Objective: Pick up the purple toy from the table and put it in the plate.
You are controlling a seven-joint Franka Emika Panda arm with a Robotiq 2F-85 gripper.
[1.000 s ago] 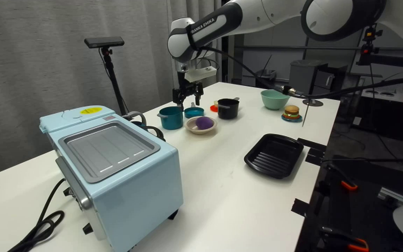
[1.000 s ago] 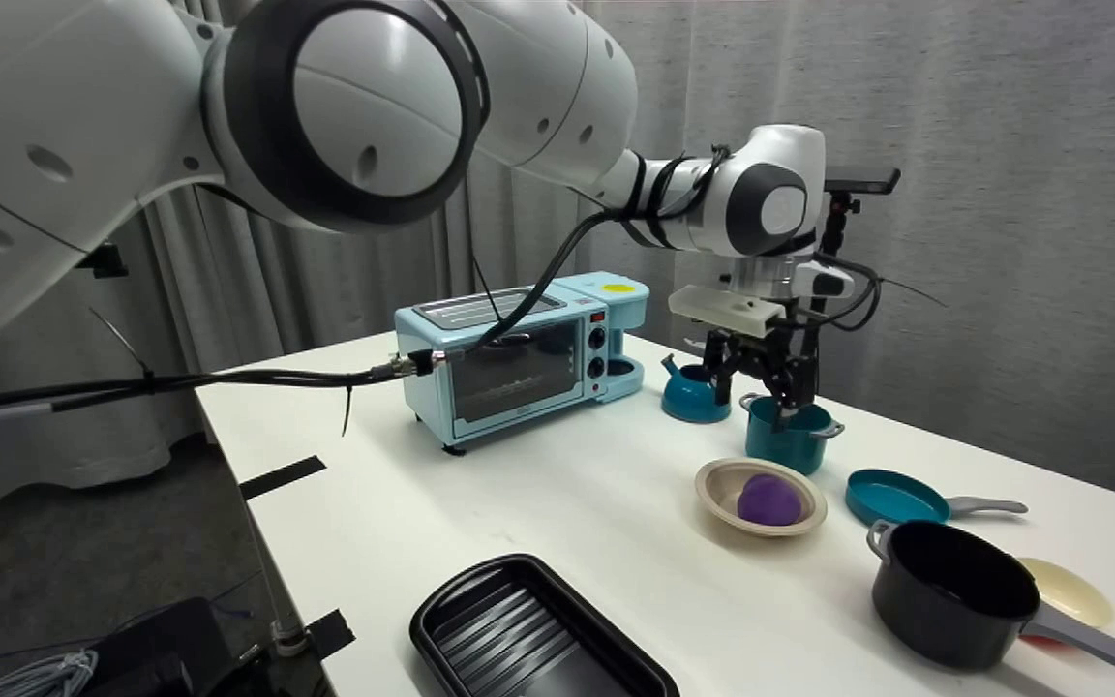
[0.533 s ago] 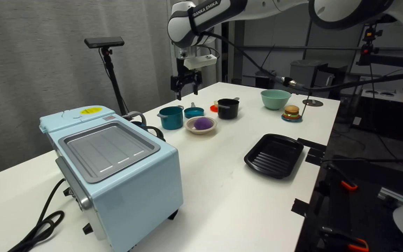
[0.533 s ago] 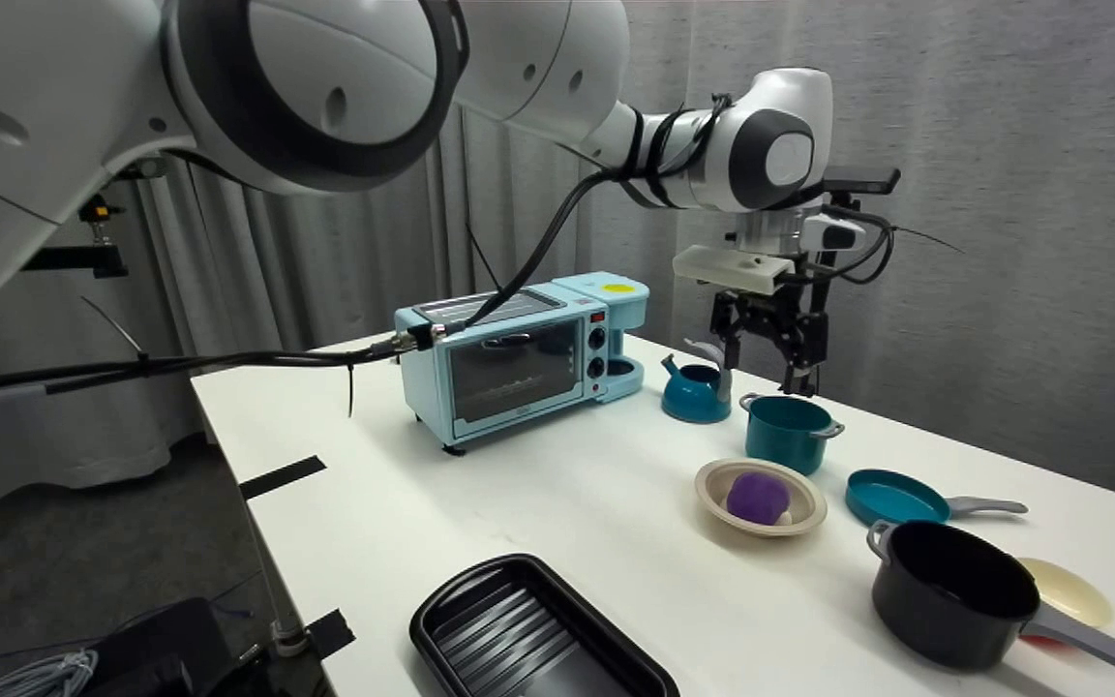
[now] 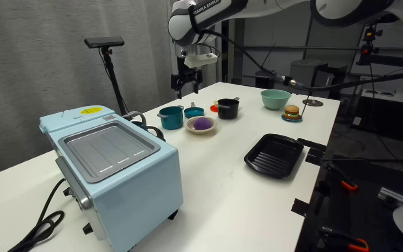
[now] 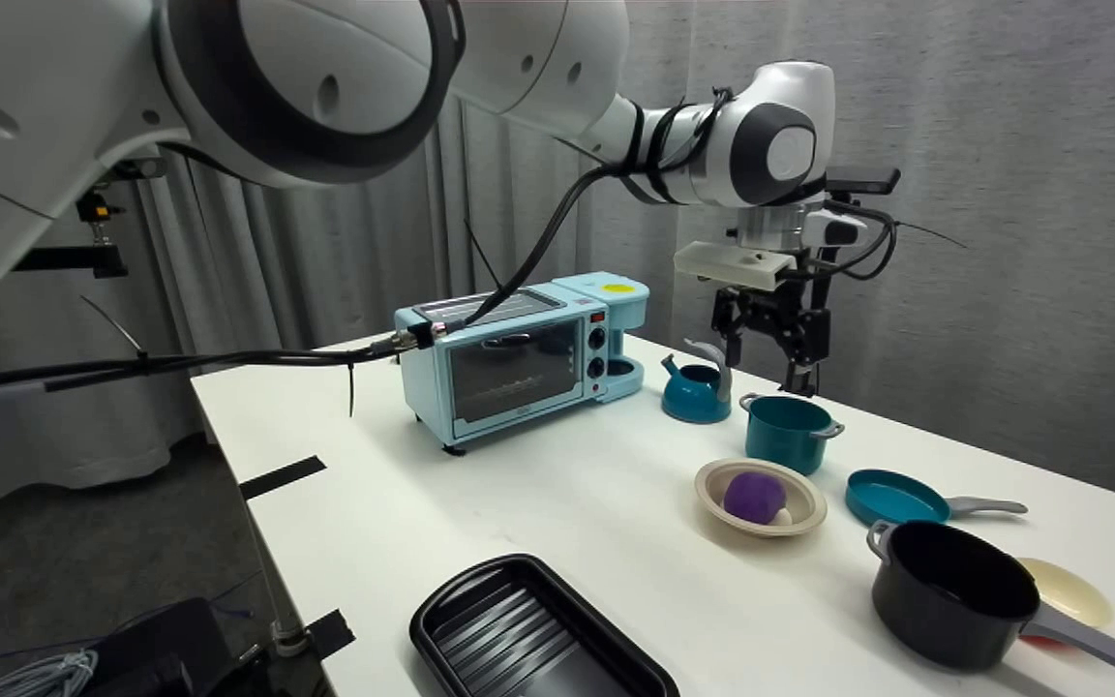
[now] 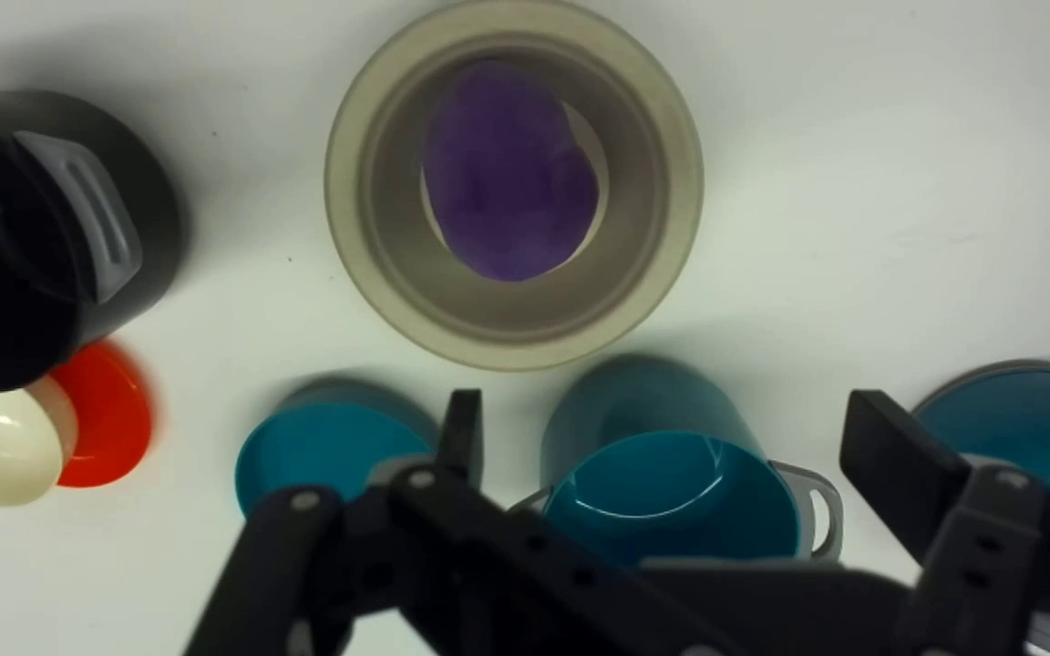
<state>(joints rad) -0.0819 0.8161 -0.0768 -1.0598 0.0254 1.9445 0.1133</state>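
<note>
The purple toy [image 5: 202, 123] lies inside the cream-white plate [image 5: 189, 126] on the white table [image 5: 222, 196]. In an exterior view the toy [image 6: 753, 498] sits near the middle of the plate [image 6: 807, 492]. In the wrist view the whole toy [image 7: 507, 173] shows within the plate's rim [image 7: 345, 182]. My gripper [image 5: 188, 93] is open and empty, raised above the table. In an exterior view the gripper [image 6: 767, 376] hangs above the teal pot, apart from the toy and plate. Its fingers [image 7: 666, 428] are spread wide in the wrist view.
The teal pot [image 6: 782, 450] stands right beside the plate, under my gripper. A teal pan [image 6: 891, 496], a black pot [image 6: 945, 605] and a teal kettle [image 6: 693, 399] are nearby. A black tray [image 5: 275, 155], light-blue oven [image 5: 138, 196], green bowl [image 5: 275, 99] and toy burger [image 5: 291, 112] also stand there.
My gripper has risen from near the teal pot's rim to well above it, staying open. The purple toy has rolled a little to the left within the plate in both exterior views.
</note>
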